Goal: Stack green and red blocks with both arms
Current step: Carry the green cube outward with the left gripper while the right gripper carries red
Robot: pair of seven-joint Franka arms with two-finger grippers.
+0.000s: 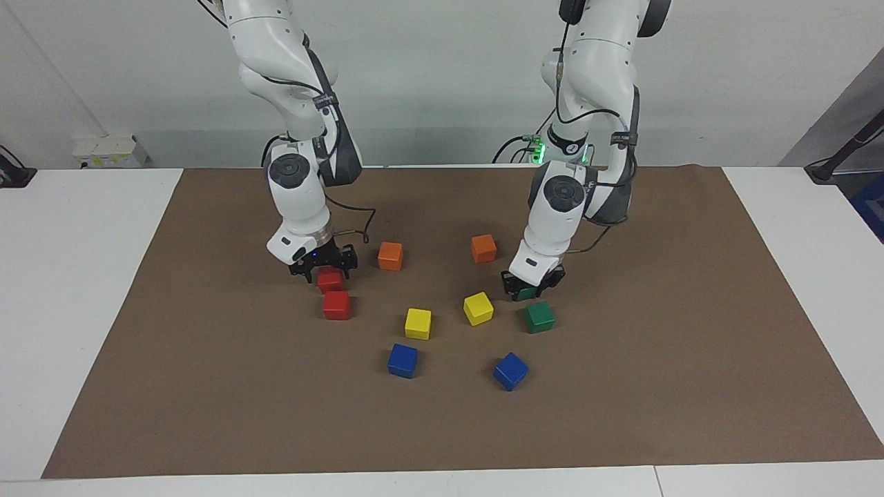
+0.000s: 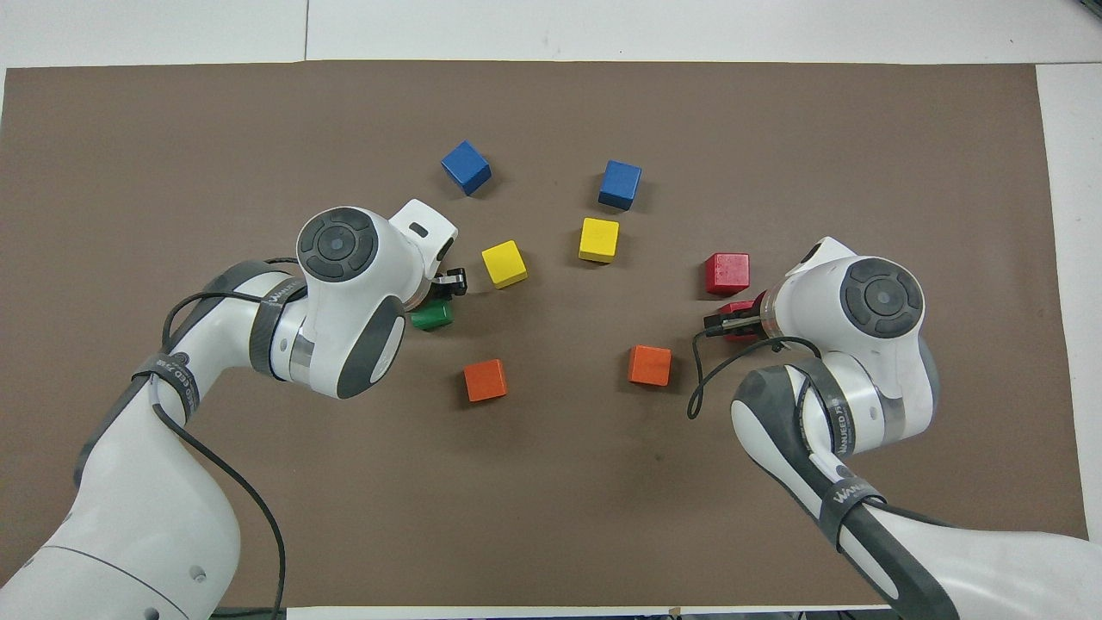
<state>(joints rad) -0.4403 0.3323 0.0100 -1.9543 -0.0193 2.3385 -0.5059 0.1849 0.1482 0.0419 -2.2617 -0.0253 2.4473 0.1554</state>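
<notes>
we note left gripper (image 1: 530, 290) fingers clenched on a green block (image 1: 526, 293); right gripper (image 1: 323, 269) over a red block (image 1: 330, 279), grip state unclear.

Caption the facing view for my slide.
Left claw shut on a green block, right claw down at a red block, each beside its matching block.

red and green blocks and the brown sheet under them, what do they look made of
Red blocks and green blocks: probably painted wood or hard plastic; flat matte faces, crisp edges, no glare. Brown sheet: looks like paper or thin card; matte, lying flat, straight cut edges.
</notes>
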